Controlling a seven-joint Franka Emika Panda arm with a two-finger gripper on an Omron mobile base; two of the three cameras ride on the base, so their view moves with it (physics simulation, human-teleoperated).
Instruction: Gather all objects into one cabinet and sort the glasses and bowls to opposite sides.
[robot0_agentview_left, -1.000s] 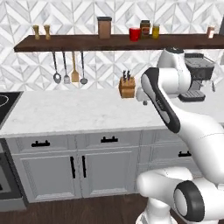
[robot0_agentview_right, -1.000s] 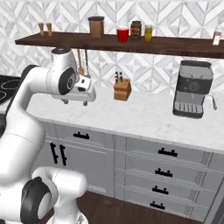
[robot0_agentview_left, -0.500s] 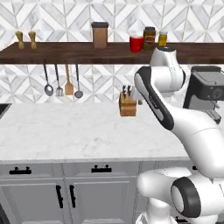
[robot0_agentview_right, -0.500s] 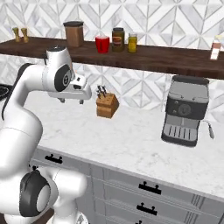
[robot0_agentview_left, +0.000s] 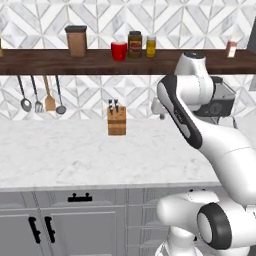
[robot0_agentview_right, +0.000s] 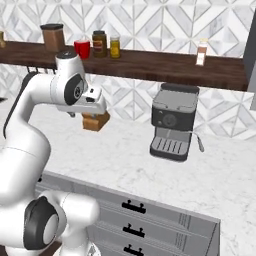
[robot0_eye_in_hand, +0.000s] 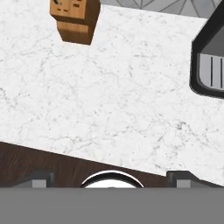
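Our gripper (robot0_eye_in_hand: 111, 177) hangs wide open and empty over the white marble counter (robot0_eye_in_hand: 109, 100); we judge we next reach the glossy red cylindrical cup (robot0_agentview_left: 119, 51) on the long dark wooden shelf (robot0_agentview_left: 45, 61).

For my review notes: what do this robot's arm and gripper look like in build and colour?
The arm is made of glossy white, rounded segments joined by dark grey to black bands, with a black round joint cap low on the base. A small dark disc marks the upper link in the right base view. No loose cables show. The gripper's two finger tips are small, grey and blocky.
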